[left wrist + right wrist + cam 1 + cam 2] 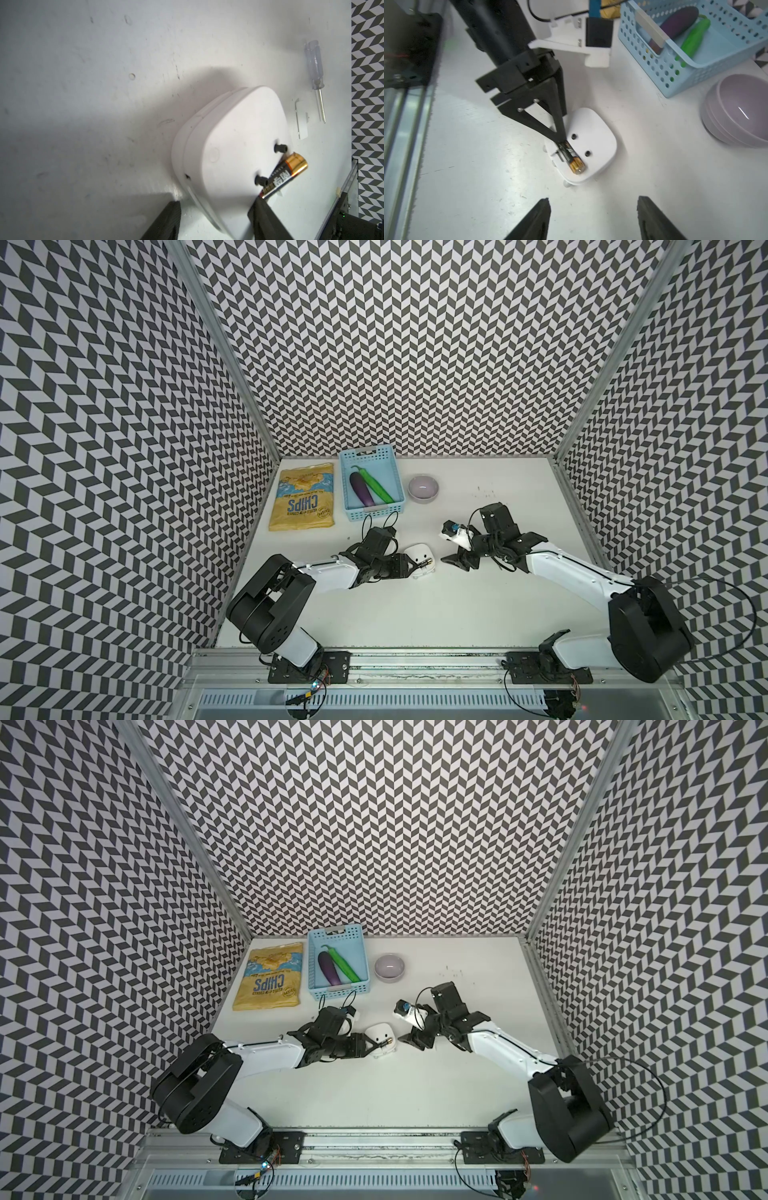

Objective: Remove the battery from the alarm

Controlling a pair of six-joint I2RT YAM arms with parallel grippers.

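**Battery half out:** A battery (286, 174) lies partly out of its slot in the back of a white alarm (228, 135). The alarm rests face down near the middle of the table (415, 614). The battery's gold end sits up over the casing and its dark end sits low in the recess.

The left gripper (216, 200) stands astride the alarm's edge, fingers partway apart, one tip at the battery's dark end. Whether they pinch the casing cannot be told. The right gripper (593, 198) hangs near the alarm, fingers spread wide and empty.

The battery looks small, rigid and smooth-skinned, so it is likely to slip or roll. The exposed gold end, taken across its round sides, seems the surest hold. The alarm looks like light plastic and would probably shift unless pinned.

Two black knobs (574, 136) sit just beside the battery, and the left gripper's finger crowds the dark end, leaving little room there. A loose white cover (302, 120) and a clear-handled screwdriver (314, 68) lie side by side nearer the table's right edge, apart from the alarm. A lilac bowl (423, 488), a blue basket (372, 514) holding two vegetables and a bag of chips (302, 497) line the back edge, well out of the way.
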